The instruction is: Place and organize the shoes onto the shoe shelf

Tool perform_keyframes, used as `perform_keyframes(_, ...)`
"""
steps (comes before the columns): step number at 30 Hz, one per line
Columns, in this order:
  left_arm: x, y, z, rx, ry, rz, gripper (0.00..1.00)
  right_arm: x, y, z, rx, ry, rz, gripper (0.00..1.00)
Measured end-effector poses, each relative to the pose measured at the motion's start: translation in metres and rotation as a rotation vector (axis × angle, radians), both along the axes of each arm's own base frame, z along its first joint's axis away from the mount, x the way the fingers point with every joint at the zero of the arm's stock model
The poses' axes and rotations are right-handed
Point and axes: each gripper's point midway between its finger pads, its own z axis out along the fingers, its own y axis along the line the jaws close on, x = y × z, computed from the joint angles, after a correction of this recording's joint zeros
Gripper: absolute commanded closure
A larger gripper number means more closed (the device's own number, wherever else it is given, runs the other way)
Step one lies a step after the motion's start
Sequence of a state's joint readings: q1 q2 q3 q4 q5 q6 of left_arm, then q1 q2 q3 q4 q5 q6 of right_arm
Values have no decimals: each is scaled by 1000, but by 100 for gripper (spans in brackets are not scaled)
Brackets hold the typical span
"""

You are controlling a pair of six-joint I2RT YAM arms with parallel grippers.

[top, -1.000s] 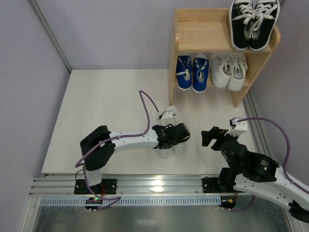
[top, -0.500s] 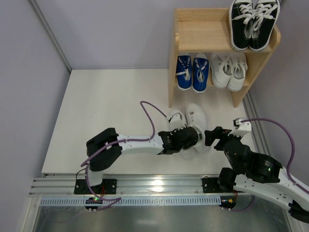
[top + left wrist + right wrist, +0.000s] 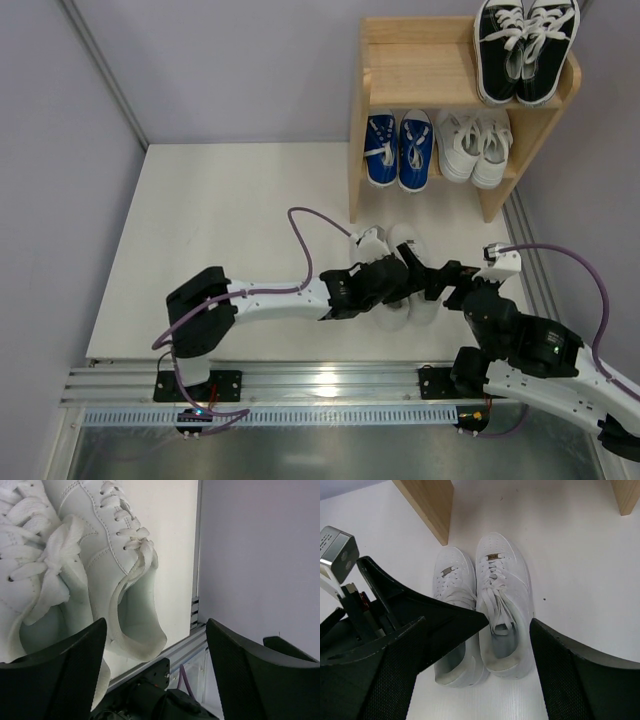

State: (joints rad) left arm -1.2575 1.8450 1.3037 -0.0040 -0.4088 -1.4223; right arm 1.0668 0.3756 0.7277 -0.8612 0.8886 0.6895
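Observation:
A pair of plain white leather shoes lies side by side on the white board, toes toward the shoe shelf. In the top view the pair is half covered by both grippers. My left gripper hangs over the heels, open, with nothing between its fingers. My right gripper is open just right of it and looks down on the right shoe's heel. The black sneakers stand on the top tier. Below them are the blue pair and the small white pair.
The left half of the top tier is bare wood. The shelf's left side panel stands just beyond the toes of the white pair. A metal rail runs along the near edge. Grey walls close in on the left and behind.
My left arm swung right with the white pair, which now lie in front of the shelf, and its jaws have opened. My right gripper stayed beside the shoes.

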Motion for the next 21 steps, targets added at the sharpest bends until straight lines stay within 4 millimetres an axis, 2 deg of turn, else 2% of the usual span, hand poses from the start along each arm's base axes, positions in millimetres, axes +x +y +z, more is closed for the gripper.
perform_keyframes(6,-6,10,15,19,-57,-59,15,1,-2,-1,5,-5,-18,12)
perform_keyframes(10,-11,36,34,53,-127,-86,14,2,5,-8,11,3,-4,8)
perform_keyframes(17,-9,131,103,60,-313,27,9,5,25,-39,-82,74,49,4)
perform_keyframes(19,-8,158,112,71,-350,73,9,7,28,-45,-108,84,61,2)
perform_keyframes(21,-8,184,108,104,-372,112,9,11,31,-51,-122,96,70,0)
